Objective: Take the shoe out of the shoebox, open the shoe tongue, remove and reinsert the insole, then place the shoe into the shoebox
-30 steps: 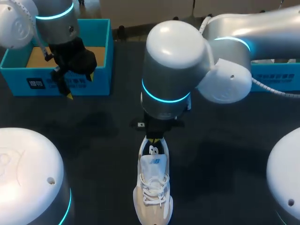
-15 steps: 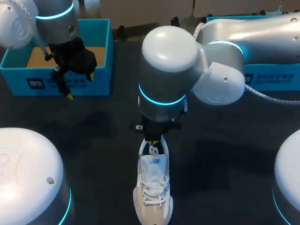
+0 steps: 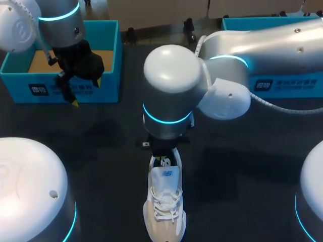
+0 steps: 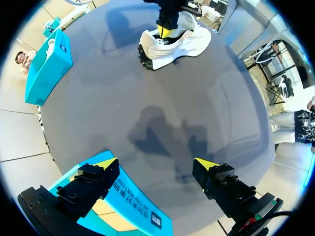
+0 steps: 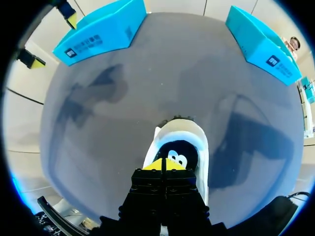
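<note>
The shoe (image 3: 164, 201) stands on its sole on the dark worktop (image 3: 101, 151), out of the box, near the middle. It is white and laced, with its toe toward the robot and its dark opening toward the far side. At the far left sits the open teal shoebox (image 3: 108, 60), its brown floor showing and nothing seen inside. The left arm (image 3: 60, 20) comes in over it. The left gripper (image 4: 156, 163) hangs above the shoebox's front wall with its fingers spread wide and nothing between them, well apart from the shoe. The right arm (image 3: 262, 45) reaches in from the right past the middle, and its wrist covers the shoe's heel end in the head view. The right gripper (image 5: 162, 164) has its fingers pressed together, the yellow tips down at the rim of the shoe's opening. Whether they pinch any part of the shoe cannot be told. At the far right a second teal box (image 3: 282, 83) lies partly behind the right arm.
</note>
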